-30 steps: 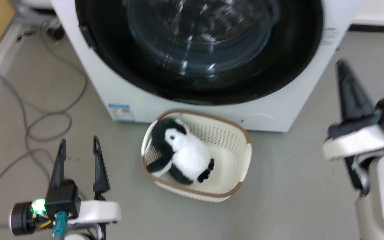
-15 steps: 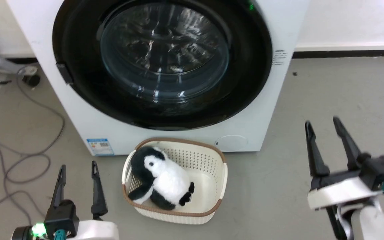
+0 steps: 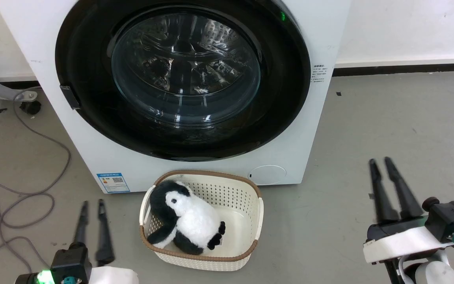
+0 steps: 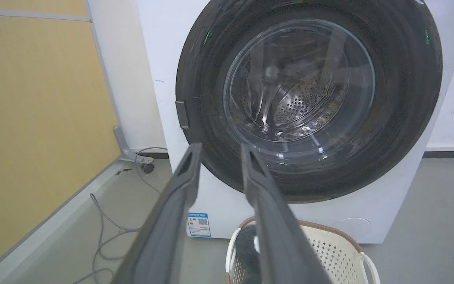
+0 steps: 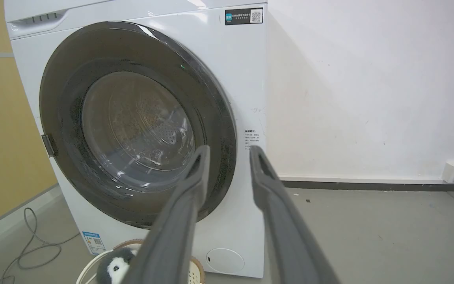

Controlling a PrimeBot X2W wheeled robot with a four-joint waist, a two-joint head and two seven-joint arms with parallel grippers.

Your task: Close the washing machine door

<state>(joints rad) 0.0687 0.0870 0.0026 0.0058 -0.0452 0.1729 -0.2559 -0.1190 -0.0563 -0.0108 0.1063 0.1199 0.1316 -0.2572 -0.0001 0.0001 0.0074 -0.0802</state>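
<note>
The washing machine door (image 3: 185,75) is a big round glossy black disc with a bulging clear glass window, and it lies flat against the white machine front. It also shows in the left wrist view (image 4: 309,98) and the right wrist view (image 5: 132,126). A small grey catch (image 3: 69,97) sits on its left rim. My left gripper (image 3: 92,202) hovers low at the lower left, open with a narrow gap (image 4: 220,148), holding nothing. My right gripper (image 3: 380,160) is at the lower right, well clear of the machine, open and empty (image 5: 229,149).
A cream basket (image 3: 256,213) stands on the floor just in front of the machine, with a black-and-white penguin plush (image 3: 187,219) in it. Grey cables (image 3: 22,197) loop on the floor at the left. A yellow panel (image 4: 34,118) lines the left side. A wall socket (image 5: 453,169) is at the far right.
The head camera has tilted up, so more of the machine shows. My right gripper has come down from beside the door's right edge to the lower right. My left gripper's fingers look closer together.
</note>
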